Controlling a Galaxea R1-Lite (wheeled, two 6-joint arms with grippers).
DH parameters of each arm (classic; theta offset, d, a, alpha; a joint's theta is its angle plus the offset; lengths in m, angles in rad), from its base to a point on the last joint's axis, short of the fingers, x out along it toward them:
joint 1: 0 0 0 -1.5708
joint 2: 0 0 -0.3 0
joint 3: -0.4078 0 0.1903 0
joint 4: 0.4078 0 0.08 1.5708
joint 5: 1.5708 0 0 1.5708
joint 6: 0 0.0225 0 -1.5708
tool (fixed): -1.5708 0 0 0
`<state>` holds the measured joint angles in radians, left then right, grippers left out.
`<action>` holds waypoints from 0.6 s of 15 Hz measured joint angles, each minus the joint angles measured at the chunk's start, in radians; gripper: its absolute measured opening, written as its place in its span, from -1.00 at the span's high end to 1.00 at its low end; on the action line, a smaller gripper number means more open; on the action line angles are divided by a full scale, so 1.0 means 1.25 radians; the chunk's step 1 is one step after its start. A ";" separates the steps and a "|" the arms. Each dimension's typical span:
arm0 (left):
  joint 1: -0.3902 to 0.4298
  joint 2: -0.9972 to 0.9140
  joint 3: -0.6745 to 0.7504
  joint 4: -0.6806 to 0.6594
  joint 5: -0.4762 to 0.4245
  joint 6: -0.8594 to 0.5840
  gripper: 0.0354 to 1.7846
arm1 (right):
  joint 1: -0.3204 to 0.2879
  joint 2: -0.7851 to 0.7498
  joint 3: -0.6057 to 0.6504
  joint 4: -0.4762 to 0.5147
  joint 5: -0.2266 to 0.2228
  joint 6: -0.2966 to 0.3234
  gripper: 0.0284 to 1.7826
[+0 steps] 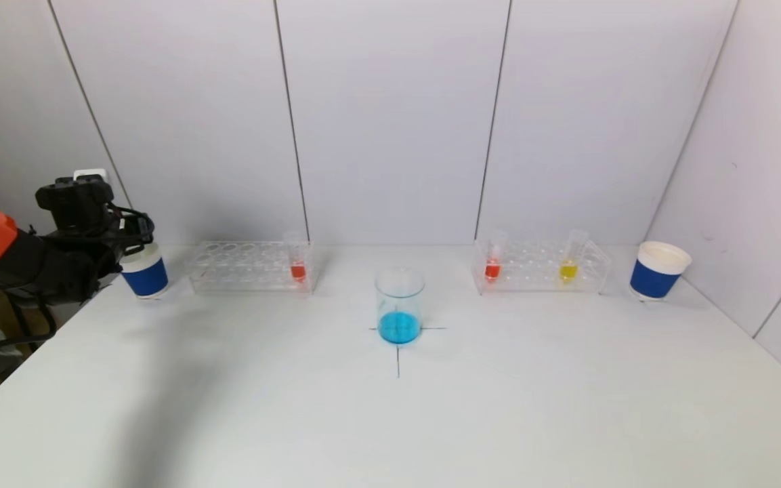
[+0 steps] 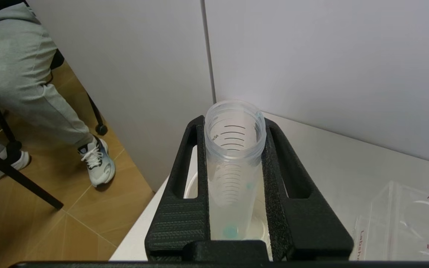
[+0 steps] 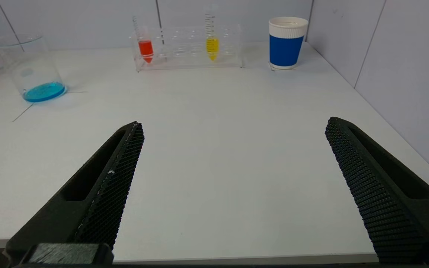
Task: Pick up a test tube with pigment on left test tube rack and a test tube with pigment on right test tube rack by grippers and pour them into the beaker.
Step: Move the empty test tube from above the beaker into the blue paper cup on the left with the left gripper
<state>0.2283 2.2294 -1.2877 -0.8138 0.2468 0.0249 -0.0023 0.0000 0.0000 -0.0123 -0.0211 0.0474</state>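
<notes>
My left gripper (image 2: pixel 234 124) is shut on a clear test tube (image 2: pixel 233 175) that holds only a trace of blue pigment at its tip. It hangs upright over the left blue paper cup (image 1: pixel 145 271) at the table's far left. The left test tube rack (image 1: pixel 248 268) holds a red-filled tube (image 1: pixel 297 261). In the right test tube rack (image 1: pixel 542 268) stand a red tube (image 1: pixel 493 261) and a yellow tube (image 1: pixel 570 261). The beaker (image 1: pixel 399 305) at the centre contains blue liquid. My right gripper (image 3: pixel 235 123) is open and empty over the table's near edge, out of the head view.
A second blue paper cup (image 1: pixel 658 271) stands right of the right rack. White walls close the table at the back and right. In the left wrist view a seated person's legs and chair show past the table's left edge.
</notes>
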 joint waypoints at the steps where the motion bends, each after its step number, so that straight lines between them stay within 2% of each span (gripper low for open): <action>1: 0.000 0.003 0.011 -0.013 0.000 0.002 0.54 | 0.000 0.000 0.000 0.000 0.000 0.000 -0.99; 9: 0.000 0.009 0.044 -0.042 0.000 0.000 0.54 | 0.000 0.000 0.000 0.000 0.000 0.000 -0.99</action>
<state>0.2279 2.2402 -1.2330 -0.8664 0.2466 0.0245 -0.0023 0.0000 0.0000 -0.0119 -0.0215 0.0474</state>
